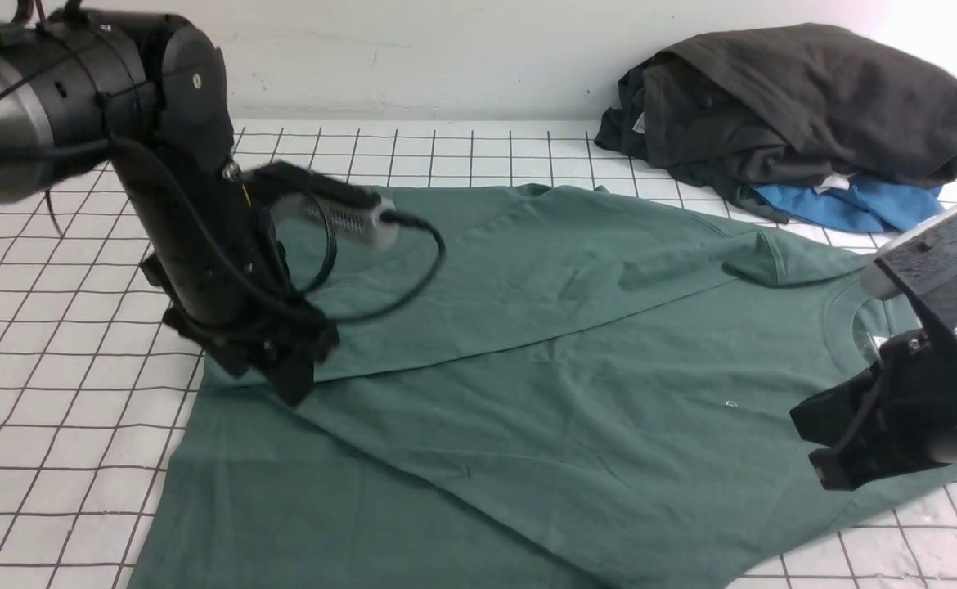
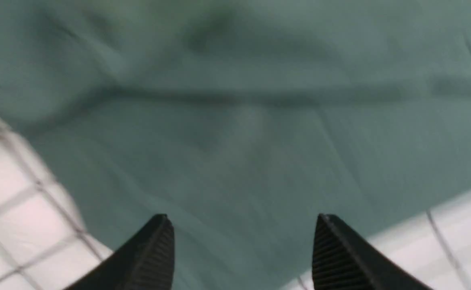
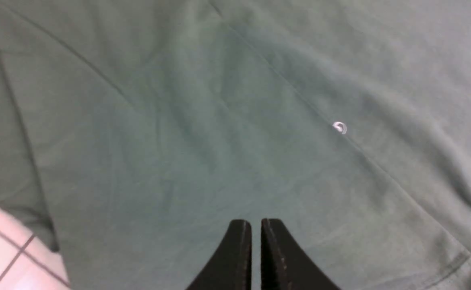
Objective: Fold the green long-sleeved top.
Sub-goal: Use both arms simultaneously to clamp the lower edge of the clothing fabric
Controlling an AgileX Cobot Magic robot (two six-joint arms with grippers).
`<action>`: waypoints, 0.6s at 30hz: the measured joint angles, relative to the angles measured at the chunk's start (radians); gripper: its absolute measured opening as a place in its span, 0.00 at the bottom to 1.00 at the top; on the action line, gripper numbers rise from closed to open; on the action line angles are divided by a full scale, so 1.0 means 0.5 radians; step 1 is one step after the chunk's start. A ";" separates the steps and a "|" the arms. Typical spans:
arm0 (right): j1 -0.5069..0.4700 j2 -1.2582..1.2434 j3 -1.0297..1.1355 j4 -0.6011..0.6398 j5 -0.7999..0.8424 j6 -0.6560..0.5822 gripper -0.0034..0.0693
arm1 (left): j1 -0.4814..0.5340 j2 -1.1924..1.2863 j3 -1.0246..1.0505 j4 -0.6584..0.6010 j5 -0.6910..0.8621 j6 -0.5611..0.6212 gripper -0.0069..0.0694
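Observation:
The green long-sleeved top (image 1: 544,425) lies spread across the gridded table, its neck toward the right, with the far half folded over in a long diagonal edge. My left gripper (image 1: 282,368) hovers at the left end of that fold, low over the cloth. In the left wrist view the left gripper (image 2: 243,225) is open, with only green fabric (image 2: 235,133) beneath and nothing between the fingers. My right gripper (image 1: 826,446) hangs over the chest near the collar. In the right wrist view it (image 3: 255,225) is shut and empty above the top (image 3: 219,121), near the small white logo (image 3: 339,127).
A heap of dark charcoal clothing (image 1: 789,106) over a bright blue garment (image 1: 855,204) sits at the back right against the wall. The white gridded tabletop (image 1: 53,343) shows to the left and along the far side.

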 joint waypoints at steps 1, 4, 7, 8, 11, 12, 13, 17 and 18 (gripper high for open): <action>0.000 -0.001 0.000 0.037 0.012 -0.040 0.09 | -0.037 -0.066 0.131 -0.005 -0.035 0.143 0.65; 0.000 -0.001 0.000 0.165 0.055 -0.188 0.09 | -0.095 -0.246 0.557 0.008 -0.255 0.585 0.65; 0.000 -0.001 0.000 0.302 0.079 -0.355 0.09 | -0.092 -0.369 0.935 0.075 -0.538 0.950 0.65; 0.000 -0.001 0.000 0.375 0.084 -0.423 0.09 | -0.088 -0.402 1.102 0.122 -0.718 1.065 0.65; 0.000 -0.001 0.000 0.474 0.099 -0.523 0.09 | -0.087 -0.400 1.316 0.198 -1.061 1.119 0.65; 0.000 -0.001 0.000 0.495 0.103 -0.554 0.09 | -0.087 -0.383 1.373 0.211 -1.186 1.101 0.65; 0.000 -0.001 0.000 0.504 0.103 -0.563 0.09 | -0.087 -0.381 1.391 0.216 -1.225 1.089 0.65; 0.000 -0.001 0.000 0.522 0.104 -0.582 0.09 | -0.087 -0.364 1.394 0.226 -1.241 1.067 0.62; 0.000 -0.001 0.000 0.524 0.104 -0.582 0.09 | -0.087 -0.362 1.384 0.223 -1.230 1.065 0.59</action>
